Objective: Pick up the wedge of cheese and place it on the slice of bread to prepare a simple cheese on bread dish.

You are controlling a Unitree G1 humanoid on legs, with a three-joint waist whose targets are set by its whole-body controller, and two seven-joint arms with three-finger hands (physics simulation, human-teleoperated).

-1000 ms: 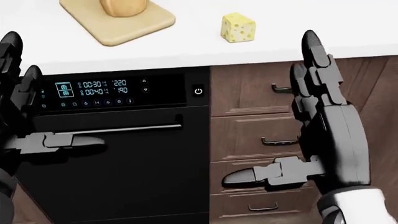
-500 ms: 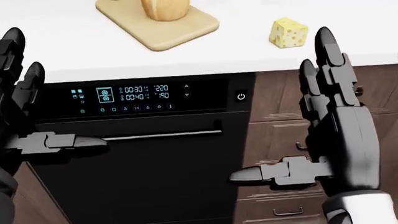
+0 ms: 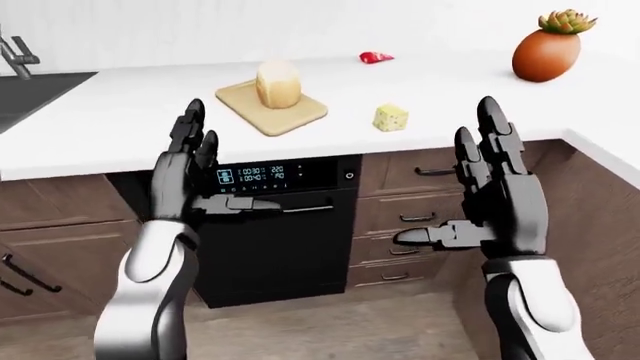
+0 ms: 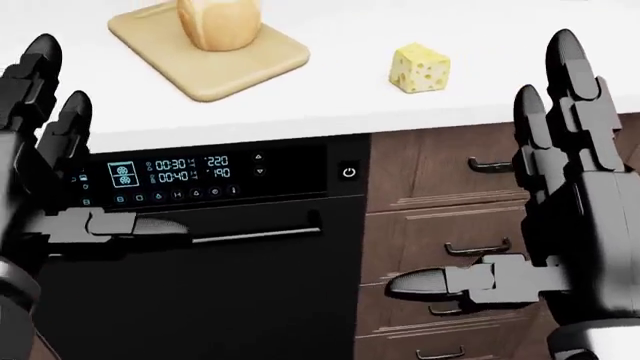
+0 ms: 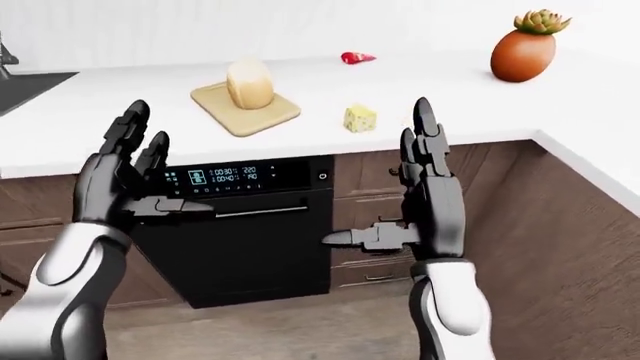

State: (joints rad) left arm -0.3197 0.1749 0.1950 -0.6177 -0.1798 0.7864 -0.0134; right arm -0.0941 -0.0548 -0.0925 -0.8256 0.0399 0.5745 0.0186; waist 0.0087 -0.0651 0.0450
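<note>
The view has swung right since half a second ago, so your camera moved, not the food. The wedge of cheese [image 4: 420,68] sits alone on the white bench [image 4: 330,90], well apart from both hands. The slice of bread [image 4: 219,22] stands on the cutting board [image 4: 250,64] to its left. Your right hand [image 4: 570,225] and left hand [image 4: 40,180] both hang below the bench edge, fingers spread wide, holding nothing. You're squarer to the cheese now; lift the right hand over the edge next
</note>
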